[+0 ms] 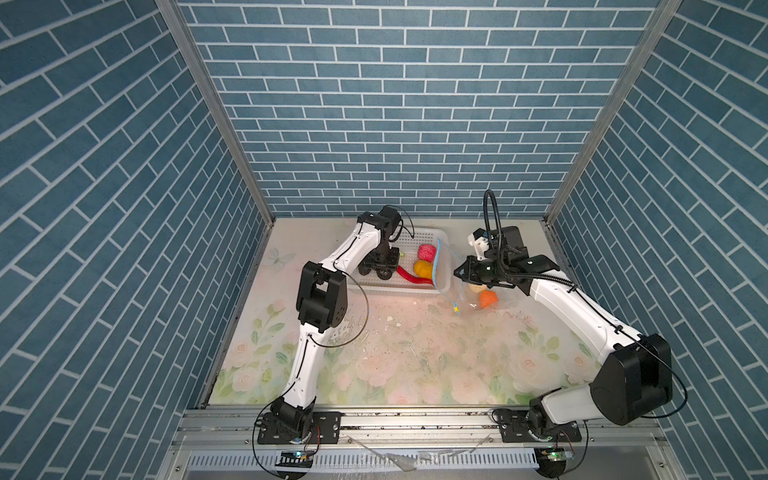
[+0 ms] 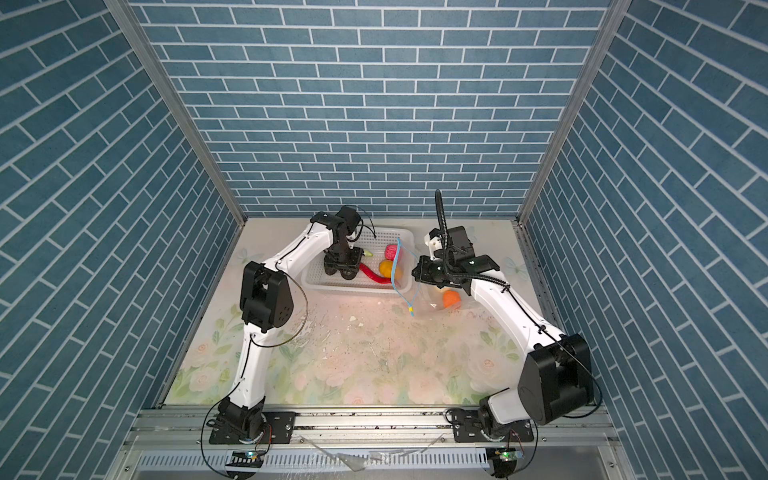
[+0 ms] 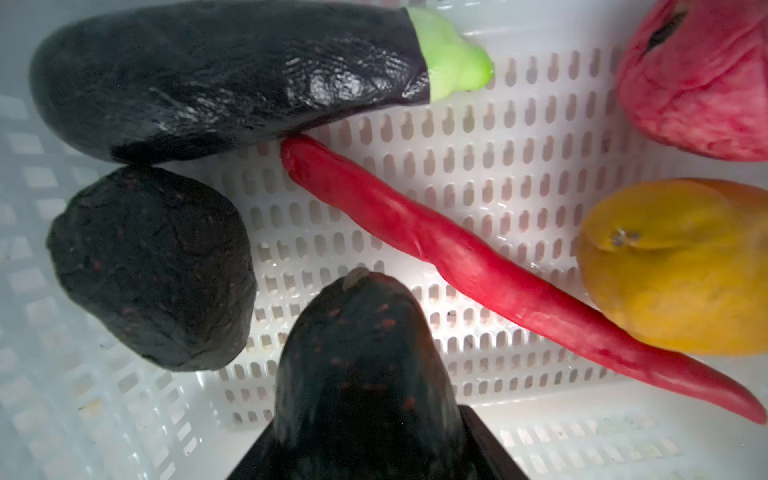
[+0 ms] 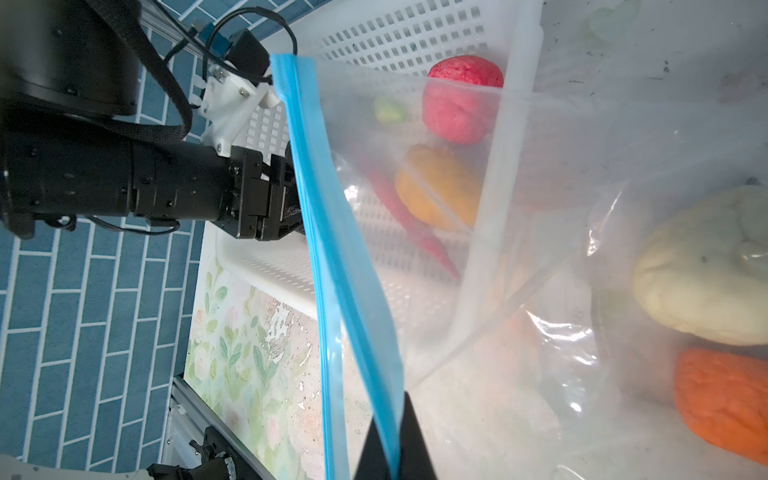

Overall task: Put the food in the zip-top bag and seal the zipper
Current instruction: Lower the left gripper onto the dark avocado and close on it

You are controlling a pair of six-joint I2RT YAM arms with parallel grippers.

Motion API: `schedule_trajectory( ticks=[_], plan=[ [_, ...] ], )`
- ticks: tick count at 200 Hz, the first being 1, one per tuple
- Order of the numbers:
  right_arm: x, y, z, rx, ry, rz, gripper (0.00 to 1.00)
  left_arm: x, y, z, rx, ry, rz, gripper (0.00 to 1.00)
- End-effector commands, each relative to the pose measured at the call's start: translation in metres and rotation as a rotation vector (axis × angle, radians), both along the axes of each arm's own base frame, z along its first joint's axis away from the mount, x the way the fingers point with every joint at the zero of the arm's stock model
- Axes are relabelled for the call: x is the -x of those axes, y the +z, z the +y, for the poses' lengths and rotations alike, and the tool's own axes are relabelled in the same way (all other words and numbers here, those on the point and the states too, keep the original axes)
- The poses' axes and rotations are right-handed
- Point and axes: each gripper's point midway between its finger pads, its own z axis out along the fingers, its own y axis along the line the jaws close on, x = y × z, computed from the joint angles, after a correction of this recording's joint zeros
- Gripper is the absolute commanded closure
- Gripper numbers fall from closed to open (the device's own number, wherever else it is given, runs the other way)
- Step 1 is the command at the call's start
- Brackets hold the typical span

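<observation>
Your right jaws are pinched tight on the blue zipper [image 4: 328,249], lifting that edge so the zip-top bag [image 4: 540,332] gapes toward the white basket [image 1: 442,286] at its 9 o'clock. The bag lies on the tabletop [image 1: 395,353] with a cream piece [image 4: 698,266] and an orange piece [image 4: 727,403] already inside. Your left jaws sit down in the basket, clasped around a black speckled lump [image 3: 365,374], probably the next piece to carry across toward 3 o'clock

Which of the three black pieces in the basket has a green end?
The long glossy aubergine: only it carries a light-green stem; the rounded lump and the tapered lump are speckled red.
</observation>
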Motion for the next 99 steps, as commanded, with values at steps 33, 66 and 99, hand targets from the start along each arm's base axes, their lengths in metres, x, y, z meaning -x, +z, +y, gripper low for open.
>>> schedule_trajectory(
  ticks=[33,66,99],
  plan=[
    [-0.006,0.009,0.002,-0.018,-0.021,-0.001,1.00,0.025,0.040,-0.041,0.102,-0.047,-0.059,0.48],
    [-0.007,0.010,0.002,-0.021,-0.024,-0.002,1.00,0.039,0.056,-0.058,0.153,-0.067,-0.080,0.48],
    [-0.008,0.009,0.002,-0.017,-0.028,-0.003,1.00,0.052,0.068,-0.069,0.195,-0.077,-0.097,0.48]
  ],
)
